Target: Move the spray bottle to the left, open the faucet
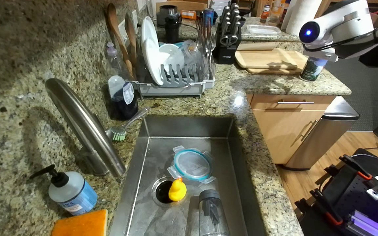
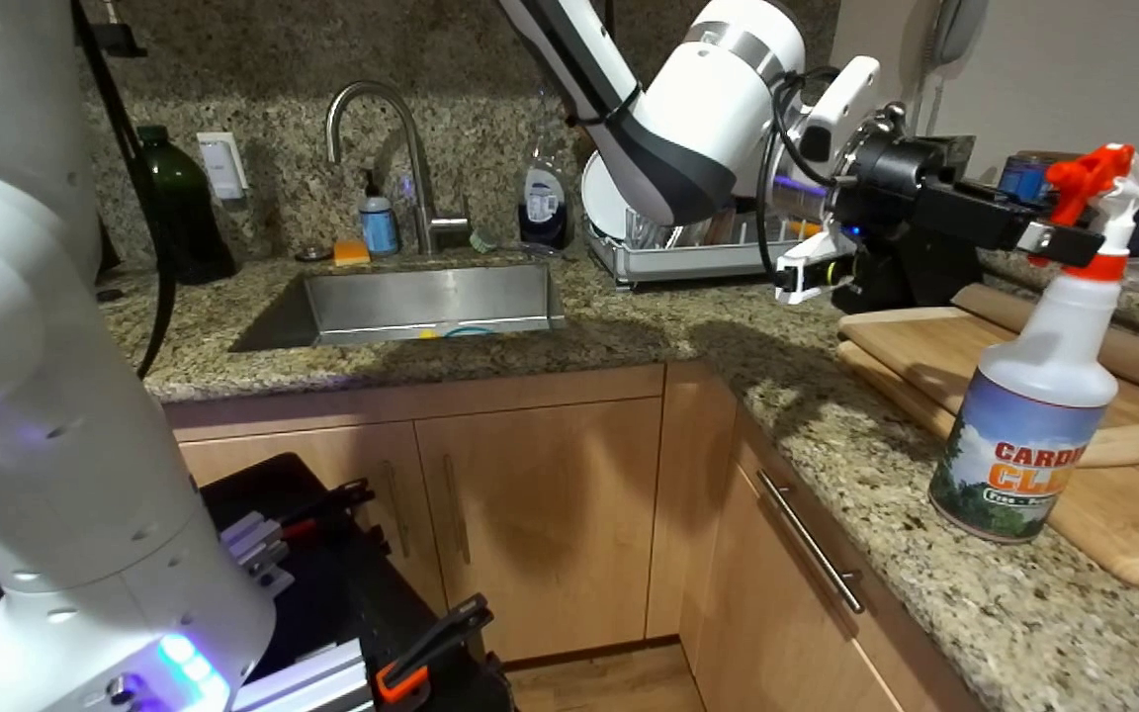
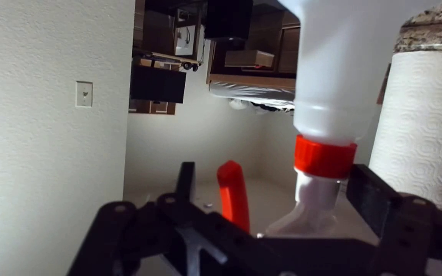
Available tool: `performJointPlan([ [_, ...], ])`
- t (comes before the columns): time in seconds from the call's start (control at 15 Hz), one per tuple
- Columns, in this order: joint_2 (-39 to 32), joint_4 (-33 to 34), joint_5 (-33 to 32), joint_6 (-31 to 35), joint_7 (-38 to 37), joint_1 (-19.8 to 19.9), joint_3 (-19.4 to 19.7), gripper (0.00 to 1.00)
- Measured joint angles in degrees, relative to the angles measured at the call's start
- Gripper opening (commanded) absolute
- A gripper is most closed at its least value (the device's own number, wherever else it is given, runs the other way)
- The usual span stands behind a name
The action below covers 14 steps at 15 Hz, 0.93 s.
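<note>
- Spray bottle (image 2: 1049,371) upright on the counter (image 2: 807,420), just beside the cutting boards (image 2: 935,341).
- End effector (image 3: 272,184): fingers (image 3: 374,201) wide around trigger (image 3: 233,191) and neck (image 3: 318,189), no clamp.
- Guess: smooth, squeezable plastic, may slip; label (image 2: 1009,450) hides fill level, so weight unknown.
- Take it at the red collar (image 3: 324,158); squeezing across the trigger could fire it.
- Sink (image 1: 189,126) holds a yellow duck (image 1: 178,190), clear lid (image 1: 192,164) and capped clear bottle (image 1: 212,214); faucet (image 1: 85,121) beside it, not running that I can see.
- Dish rack (image 1: 172,91): plates (image 1: 151,57), utensils (image 1: 208,44).

in an exterior view: close above rectangular steel sink (image 1: 189,127) | in an exterior view: farther, facing speckled-granite backsplash (image 2: 481,148) | both share sink | wrist: inverted, near white-and-red spray bottle (image 3: 332,88)
</note>
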<state>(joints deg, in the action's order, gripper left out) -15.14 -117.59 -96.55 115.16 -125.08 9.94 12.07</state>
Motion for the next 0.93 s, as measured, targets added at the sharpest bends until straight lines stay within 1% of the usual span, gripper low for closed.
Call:
performJointPlan([
  [0.27,-2.62,1.63,-0.96,-7.45,-3.08,-0.31,-1.23,1.00],
  [0.47,-4.50,3.36,-0.99,-11.83,-4.97,-0.37,-1.70,1.00],
  [0.67,-6.20,5.78,-0.98,-14.96,-5.52,-0.36,-1.89,1.00],
  [0.93,-8.30,9.10,-0.30,-16.13,-4.91,-0.17,-1.90,1.00],
])
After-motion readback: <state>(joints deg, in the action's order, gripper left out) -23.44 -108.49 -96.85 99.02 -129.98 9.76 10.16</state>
